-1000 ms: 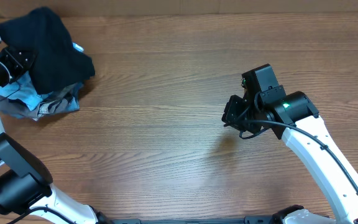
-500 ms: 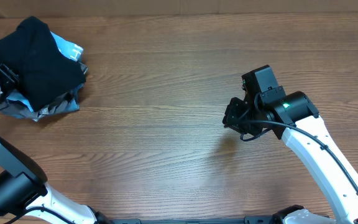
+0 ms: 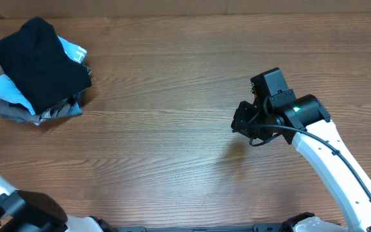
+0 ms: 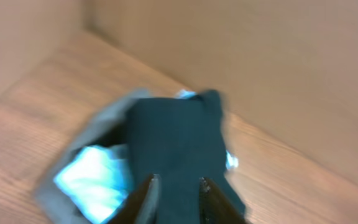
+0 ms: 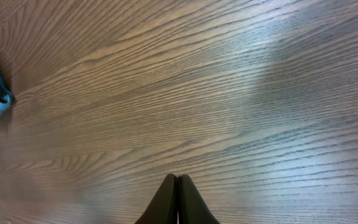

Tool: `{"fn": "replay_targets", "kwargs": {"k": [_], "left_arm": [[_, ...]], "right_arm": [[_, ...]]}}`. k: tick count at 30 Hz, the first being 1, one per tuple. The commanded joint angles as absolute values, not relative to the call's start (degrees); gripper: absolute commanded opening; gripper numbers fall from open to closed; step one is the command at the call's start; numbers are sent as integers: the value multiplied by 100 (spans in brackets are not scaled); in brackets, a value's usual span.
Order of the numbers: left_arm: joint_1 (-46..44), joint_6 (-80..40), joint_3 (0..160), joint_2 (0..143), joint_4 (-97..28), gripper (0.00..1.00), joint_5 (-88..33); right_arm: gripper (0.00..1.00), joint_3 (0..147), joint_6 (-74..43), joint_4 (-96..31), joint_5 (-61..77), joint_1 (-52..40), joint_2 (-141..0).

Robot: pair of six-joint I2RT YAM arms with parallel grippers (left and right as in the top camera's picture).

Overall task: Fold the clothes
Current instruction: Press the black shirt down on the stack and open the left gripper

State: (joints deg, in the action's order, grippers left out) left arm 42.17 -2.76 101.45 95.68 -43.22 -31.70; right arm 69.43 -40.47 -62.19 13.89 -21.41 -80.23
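The clothes sit as one pile of clothes (image 3: pixel 38 80) in the upper left of the overhead frame: a black garment (image 3: pixel 37 61) on top, a light blue piece (image 3: pixel 6 89) under it and a grey piece (image 3: pixel 18 113) at the bottom. The rest of the tabletop (image 3: pixel 166 84) carries no cloth. I judge the folding to be at or near its end, with stacking the step in hand.

The black garment lies askew and overhangs the layers below. If a move remains, it is squaring that top layer, which calls for a careful pinch on one edge without dragging the stack.

The left tool (image 4: pixel 178 190) is out of the overhead frame. Only its own wrist view shows it: two fingers (image 4: pixel 146 194) apart with nothing between them, looking down on the black garment from some way off. That view is blurred, but it also shows a tan wall (image 4: pixel 260 68) behind the pile.

The right tool (image 3: pixel 242 121) hangs at centre right, well apart from the pile. From overhead its state is unreadable — the right wrist view shows the fingers pressed together on nothing over bare wood, with a scrap of cloth at the far left edge.
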Motion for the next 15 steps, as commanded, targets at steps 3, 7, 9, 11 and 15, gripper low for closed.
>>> {"fn": "replay_targets", "kwargs": {"k": [3,7,9,11,15], "left_arm": [[3144,838,10066,10359,-4410,4,-2112],[2954,397,10066,11209,-3717,7,-1481],[2991,10,10066,11611,-3382,8,-1240],[3059,-161,10066,11946,-3103,15,-1162],[3111,-172,10066,12501,-2858,24,-1321]], "right_arm": [[4,7019,-4071,-6243,1271,-2130,-8001],[4,7019,-4073,-6372,1315,-2130,-8001],[4,7019,-4073,-6506,1313,-2130,-8001],[4,7019,-4077,-6578,1313,-2130,-8001],[4,7019,-4222,-6663,1337,-2130,-8001]]}}
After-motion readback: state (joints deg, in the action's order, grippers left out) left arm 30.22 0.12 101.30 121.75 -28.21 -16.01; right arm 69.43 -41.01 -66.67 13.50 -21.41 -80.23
